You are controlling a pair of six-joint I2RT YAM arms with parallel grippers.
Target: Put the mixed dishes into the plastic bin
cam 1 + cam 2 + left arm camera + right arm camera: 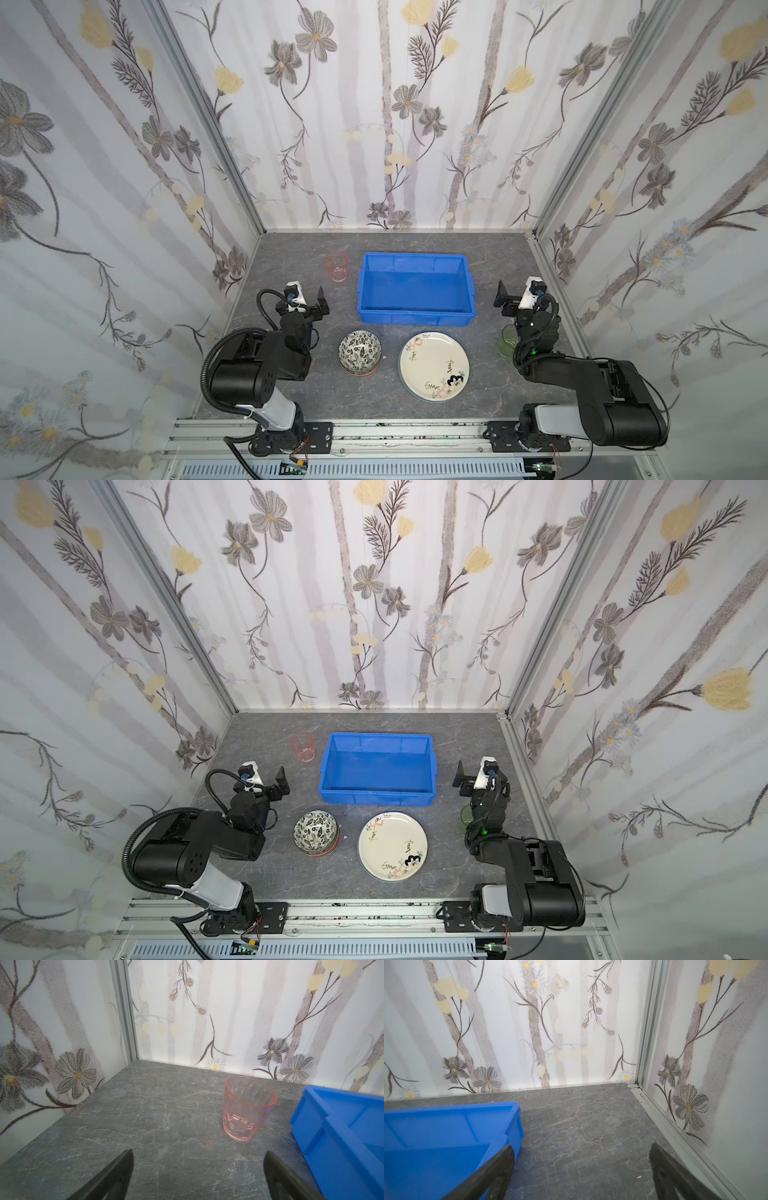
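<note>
- Overhead, in both top views, bowl [360, 351] and plate [434, 365] sit before the plastic bin [415, 318]; green cup [505, 343] peeks behind the right arm [536, 328].
- Wrist views miss those: left gripper [198, 1167], spread wide, faces the pink cup [248, 1108] beside the bin.
- Right gripper [581, 1167] gapes, empty.

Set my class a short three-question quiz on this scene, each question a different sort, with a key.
1. True or false: the bright blue rectangular plastic bin already holds a dish.
2. The translucent pink plastic cup stands: A. inside the bin; B. upright on the grey stone-look table, left of the bin; C. tipped over on the bin's rim.
3. Fill in: the left gripper and the right gripper both stand ____.
Key: 1 false; 2 B; 3 open.
</note>
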